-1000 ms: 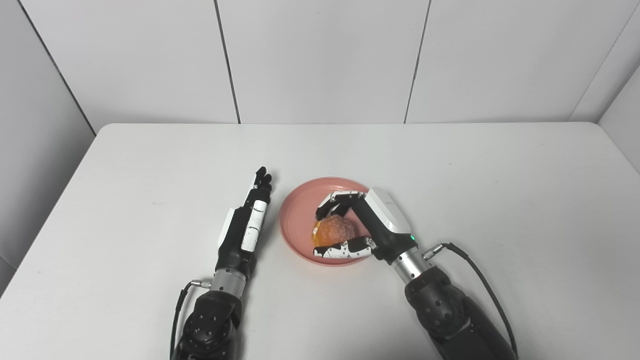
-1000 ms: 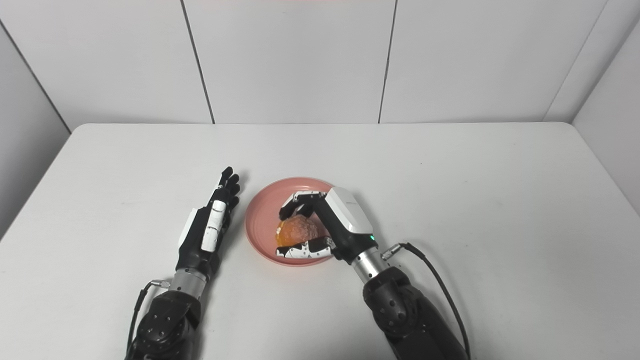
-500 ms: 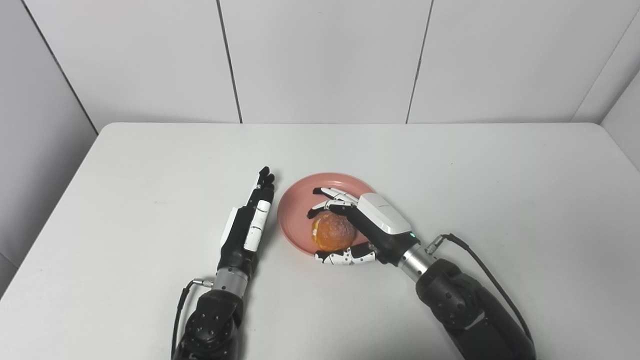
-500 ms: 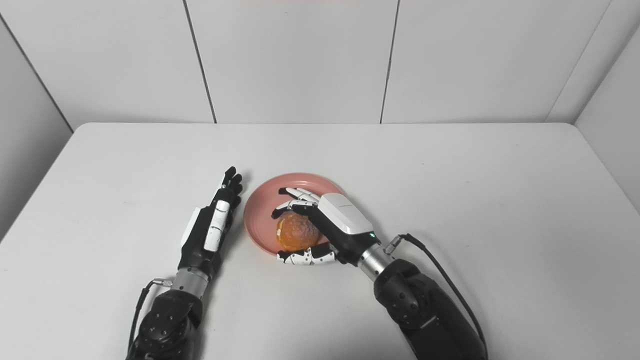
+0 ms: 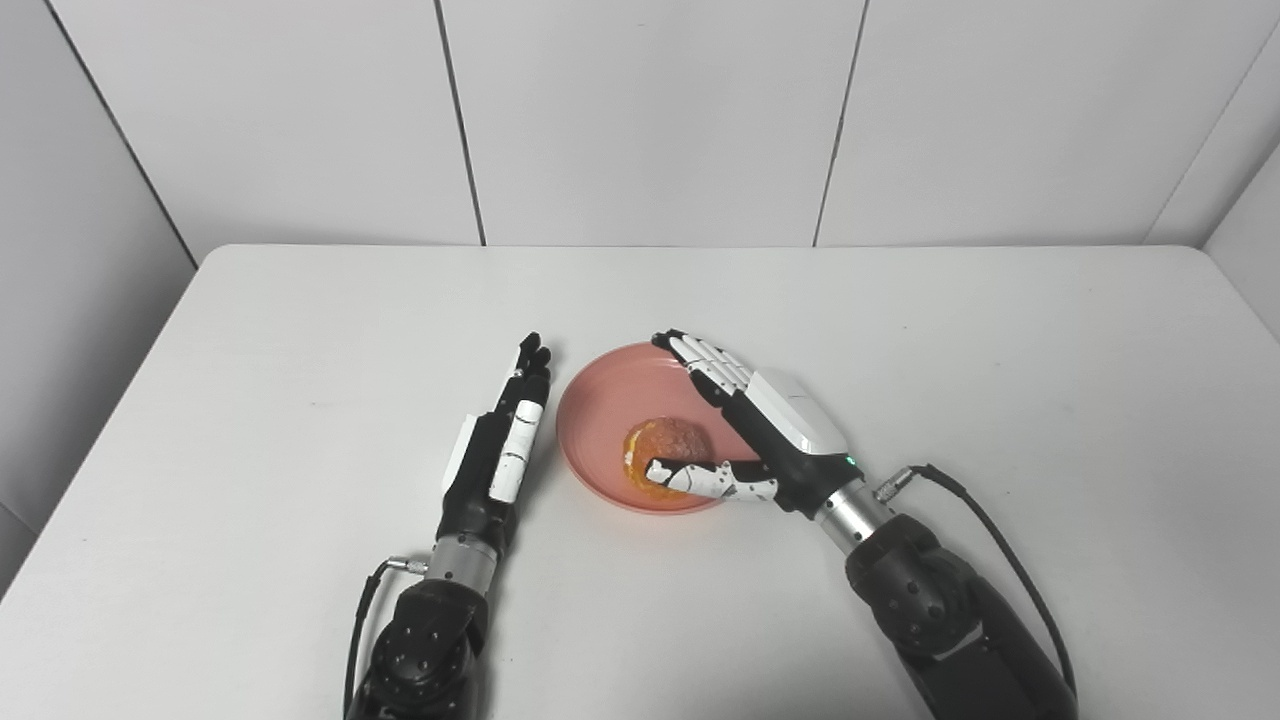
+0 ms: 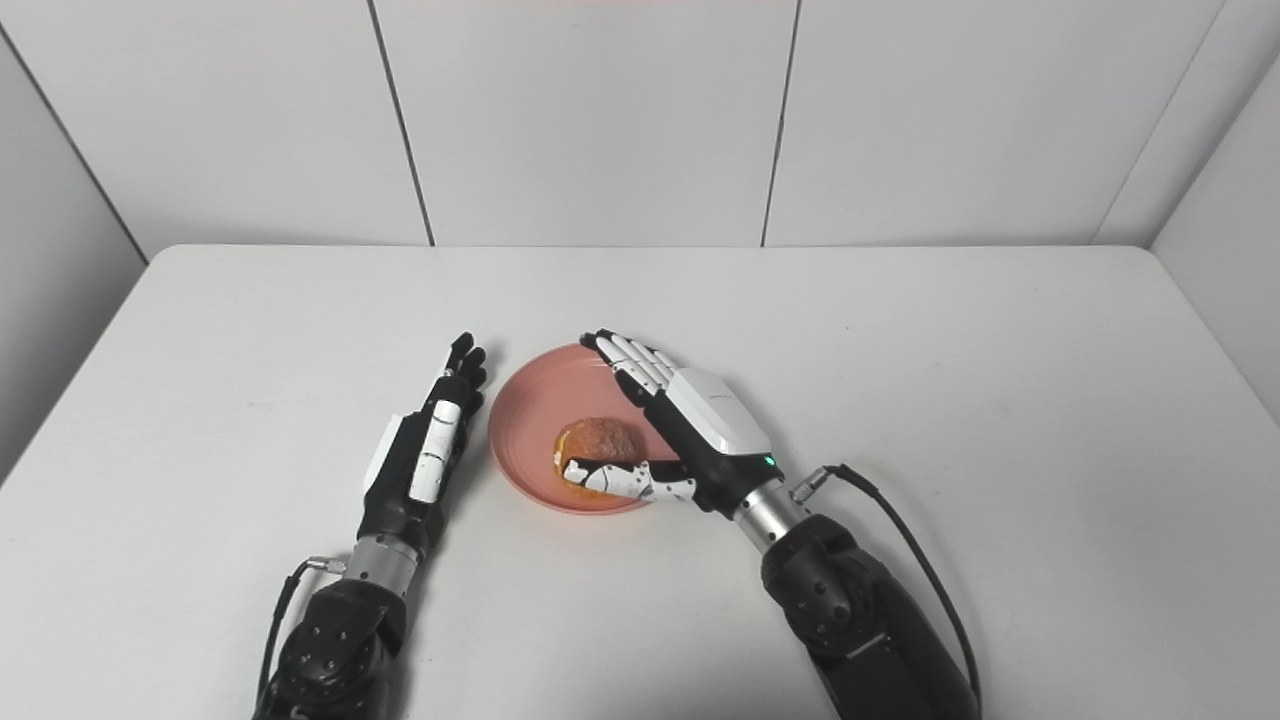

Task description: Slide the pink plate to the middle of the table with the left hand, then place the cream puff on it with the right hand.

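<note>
A pink plate sits near the middle of the white table. On it lies the golden-brown cream puff, resting free. My right hand is open beside the puff, fingers stretched out over the plate's right side and thumb lying in front of the puff. My left hand is open and upright on its edge on the table just left of the plate, fingers straight and pointing away, apart from the rim.
White wall panels close off the table's back and both sides. A black cable loops from my right wrist over the tabletop.
My right hand opened from around the cream puff, straightening its fingers and pulling slightly to the right; the puff now rests on the plate. My left hand stayed put.
</note>
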Robot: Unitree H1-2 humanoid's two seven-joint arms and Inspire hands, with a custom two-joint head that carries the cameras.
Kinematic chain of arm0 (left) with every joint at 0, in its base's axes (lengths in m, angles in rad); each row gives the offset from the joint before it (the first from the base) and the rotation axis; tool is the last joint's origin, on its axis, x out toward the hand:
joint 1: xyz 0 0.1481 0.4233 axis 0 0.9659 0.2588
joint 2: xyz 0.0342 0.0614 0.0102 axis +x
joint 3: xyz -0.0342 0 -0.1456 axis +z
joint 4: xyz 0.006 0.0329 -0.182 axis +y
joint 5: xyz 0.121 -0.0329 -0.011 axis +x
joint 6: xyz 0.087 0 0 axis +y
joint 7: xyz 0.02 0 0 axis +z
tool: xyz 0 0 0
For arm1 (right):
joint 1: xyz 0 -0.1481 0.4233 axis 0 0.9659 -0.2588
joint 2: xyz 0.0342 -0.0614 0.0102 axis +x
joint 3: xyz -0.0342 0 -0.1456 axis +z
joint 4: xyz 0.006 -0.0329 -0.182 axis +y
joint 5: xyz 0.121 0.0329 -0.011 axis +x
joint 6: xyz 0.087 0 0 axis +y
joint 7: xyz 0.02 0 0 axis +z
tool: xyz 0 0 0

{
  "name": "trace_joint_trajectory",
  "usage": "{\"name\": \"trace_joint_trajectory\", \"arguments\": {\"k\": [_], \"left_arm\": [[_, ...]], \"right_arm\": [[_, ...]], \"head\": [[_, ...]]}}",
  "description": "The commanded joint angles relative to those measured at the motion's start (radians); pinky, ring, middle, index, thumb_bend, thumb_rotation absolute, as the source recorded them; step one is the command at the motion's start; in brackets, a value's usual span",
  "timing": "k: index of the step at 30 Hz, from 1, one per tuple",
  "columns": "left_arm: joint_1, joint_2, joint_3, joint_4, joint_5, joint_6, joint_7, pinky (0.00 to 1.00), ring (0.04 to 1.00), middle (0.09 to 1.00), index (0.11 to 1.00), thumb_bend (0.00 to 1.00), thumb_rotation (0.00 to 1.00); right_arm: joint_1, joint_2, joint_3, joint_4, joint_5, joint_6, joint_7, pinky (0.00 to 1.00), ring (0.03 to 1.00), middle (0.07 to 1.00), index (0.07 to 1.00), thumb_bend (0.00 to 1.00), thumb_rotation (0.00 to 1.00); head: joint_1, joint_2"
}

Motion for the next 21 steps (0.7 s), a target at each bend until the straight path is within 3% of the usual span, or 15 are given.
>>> {"name": "trace_joint_trajectory", "arguments": {"k": [1,6,10,12,16,21], "left_arm": [[0.011,-0.015,-0.017,0.009,-0.002,0.027,-0.023,1.0,1.0,1.0,1.0,0.7,1.0],[0.012,-0.016,-0.016,0.003,-0.001,0.035,-0.019,1.0,1.0,1.0,1.0,0.7,1.0],[0.009,-0.017,-0.012,0.008,-0.002,0.027,-0.015,1.0,1.0,1.0,1.0,0.69,1.0],[0.009,-0.017,-0.011,0.01,0.0,0.026,-0.013,1.0,1.0,1.0,1.0,0.69,1.0],[0.008,-0.019,-0.007,0.014,-0.001,0.011,-0.01,1.0,1.0,1.0,1.0,0.69,1.0],[0.008,-0.019,-0.004,0.007,0.002,0.015,-0.005,1.0,1.0,1.0,1.0,0.7,1.0]], "right_arm": [[-0.016,0.015,-0.024,-0.012,0.035,-0.062,-0.044,1.0,1.0,1.0,0.999,0.58,0.89],[0.006,0.049,-0.068,0.008,0.097,-0.112,-0.103,0.97,1.0,1.0,1.0,0.57,0.86],[0.028,0.081,-0.106,0.015,0.12,-0.107,-0.149,0.95,0.996,1.0,1.0,0.61,0.92],[0.033,0.09,-0.118,0.022,0.155,-0.118,-0.147,0.98,1.0,1.0,1.0,0.56,0.94],[0.052,0.108,-0.14,0.008,0.222,-0.069,-0.121,1.0,1.0,1.0,1.0,0.55,0.99],[0.089,0.123,-0.15,-0.054,0.221,0.06,-0.106,0.94,0.999,1.0,1.0,0.67,1.0]], "head": [[0.001,0.0],[-0.002,0.002],[-0.005,0.002],[-0.006,0.001],[-0.01,0.002],[-0.015,0.003]]}}
